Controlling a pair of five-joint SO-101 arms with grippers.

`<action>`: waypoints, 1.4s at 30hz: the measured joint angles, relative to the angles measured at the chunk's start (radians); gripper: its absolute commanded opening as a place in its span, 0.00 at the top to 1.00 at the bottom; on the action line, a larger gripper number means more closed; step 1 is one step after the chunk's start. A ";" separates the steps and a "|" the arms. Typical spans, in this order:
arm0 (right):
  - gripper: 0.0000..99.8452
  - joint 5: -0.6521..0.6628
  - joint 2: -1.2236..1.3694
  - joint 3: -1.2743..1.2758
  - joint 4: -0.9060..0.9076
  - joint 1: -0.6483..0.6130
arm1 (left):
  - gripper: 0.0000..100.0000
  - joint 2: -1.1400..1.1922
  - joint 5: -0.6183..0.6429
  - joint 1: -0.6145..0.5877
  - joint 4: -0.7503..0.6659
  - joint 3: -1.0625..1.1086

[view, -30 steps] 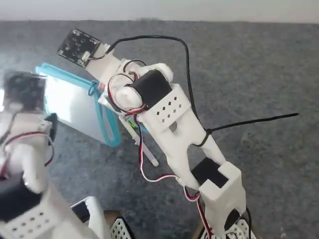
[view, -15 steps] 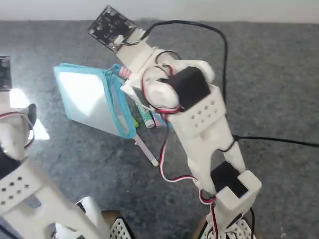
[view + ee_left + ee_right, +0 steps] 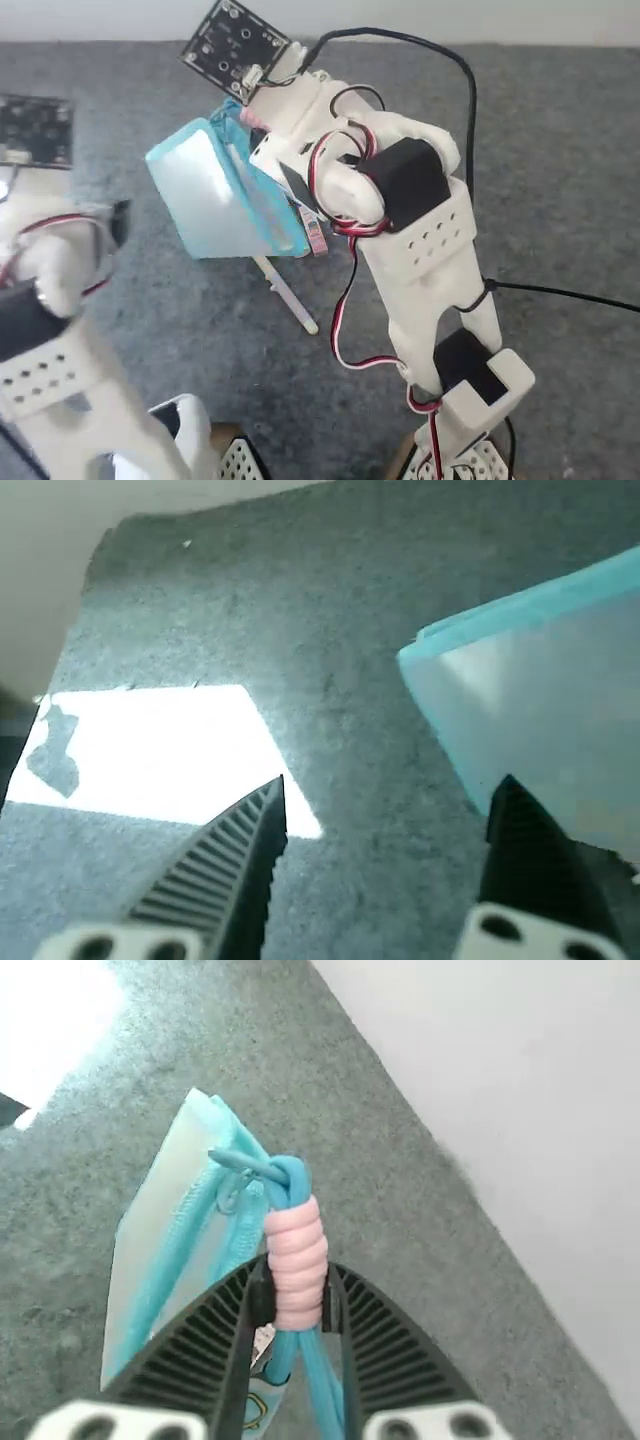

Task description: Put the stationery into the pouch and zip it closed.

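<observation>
Nearest the arm bases, a white pen (image 3: 285, 293) lies on the grey carpeted table (image 3: 560, 180), at about 5 o'clock from the pouch (image 3: 215, 195) and not yet inside it. It looks thin, rigid and light. It would roll if nudged, so a pinch across the middle of its barrel suits it best. Just beyond, under the right arm's wrist, a small pinkish item (image 3: 315, 235) peeks out at 3 o'clock of the pouch's lower edge; it is too hidden to name.

The pouch is a flat, translucent one with turquoise trim. It hangs tilted from the right gripper (image 3: 295, 1270), whose jaws are clamped on the pink-wrapped loop (image 3: 296, 1245) tied to the zip pull (image 3: 240, 1168). I cannot tell whether a lower corner touches the table. It looks soft and nearly weightless, so it will likely swing and twist from that single hold. The smooth plastic faces seem slippery. The stitched trim or a corner gives firmer purchase than the face.

The left gripper (image 3: 390, 790) hovers with its jaws spread wide and nothing between them. The pouch's nearest corner sits at about 2 o'clock in its wrist view, near but apart. Pinching that corner would brace the pouch so the zip runs against resistance instead of dragging the whole bag along.

Farthest off, a bright sunlit patch (image 3: 150, 745) lies on the table at 10 o'clock of the left gripper.
</observation>
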 measured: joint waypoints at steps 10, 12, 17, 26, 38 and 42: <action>0.99 0.078 -0.009 0.000 -0.064 0.115 | 0.70 -0.011 0.417 0.485 0.178 -0.273; 0.99 0.031 -0.009 0.000 -0.064 0.153 | 0.70 -0.009 0.474 0.517 0.178 -0.278; 0.99 -0.029 -0.012 0.000 -0.054 0.201 | 0.70 -0.008 0.523 0.531 0.107 -0.207; 0.99 -0.003 -0.087 -0.037 0.055 0.118 | 0.70 0.003 0.517 0.470 -0.402 0.310; 0.99 0.034 -0.127 -0.038 0.103 0.101 | 0.70 0.003 0.486 0.318 -0.460 0.321; 0.99 0.035 -0.127 -0.038 0.103 0.101 | 0.70 0.003 0.468 0.261 -0.502 0.321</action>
